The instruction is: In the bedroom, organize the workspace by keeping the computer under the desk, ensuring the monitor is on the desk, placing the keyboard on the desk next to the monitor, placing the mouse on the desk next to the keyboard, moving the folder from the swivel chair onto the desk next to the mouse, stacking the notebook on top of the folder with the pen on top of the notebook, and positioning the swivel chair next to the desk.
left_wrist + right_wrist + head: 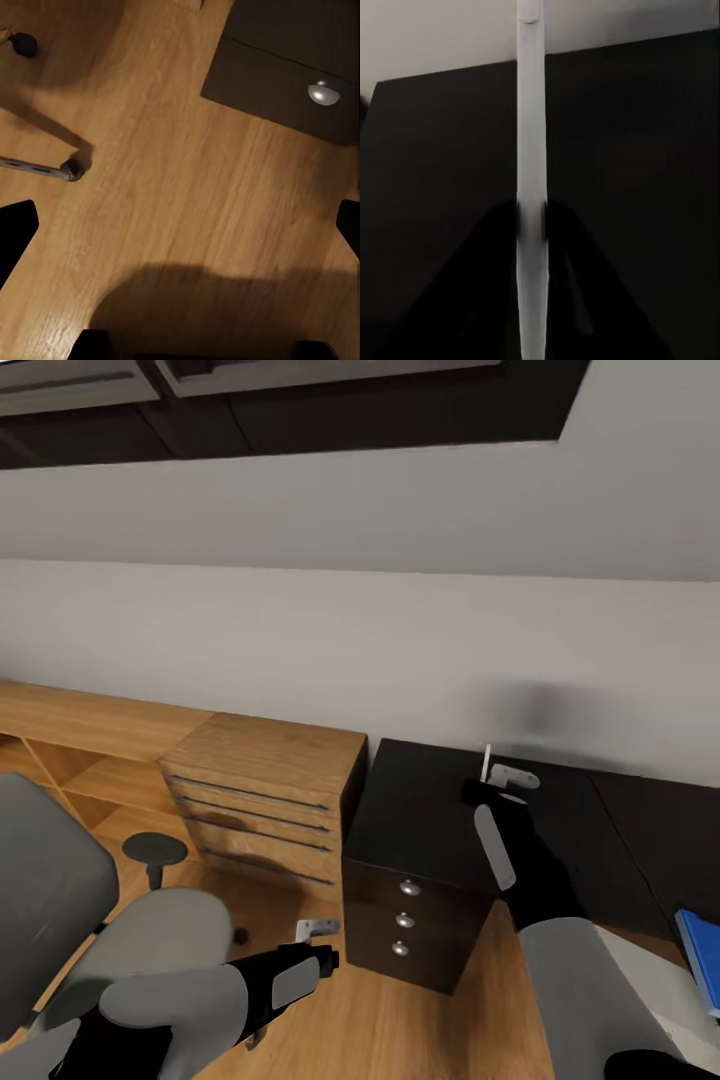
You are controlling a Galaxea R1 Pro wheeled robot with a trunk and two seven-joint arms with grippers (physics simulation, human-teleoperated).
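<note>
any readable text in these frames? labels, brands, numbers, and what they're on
None readable in any view.
Black drawer cabinet: three plain round knobs, no label.
Wooden drawer unit: bare.
Blue folder: no marking on the part that shows.
White pen in the right gripper: no print visible.

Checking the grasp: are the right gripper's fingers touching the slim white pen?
Touching. The right wrist view shows the dark fingers pressed against both sides of the slim white pen.

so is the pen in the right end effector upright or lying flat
Upright: the pen stands vertically, pinched in the right end effector above the black desk.
</note>
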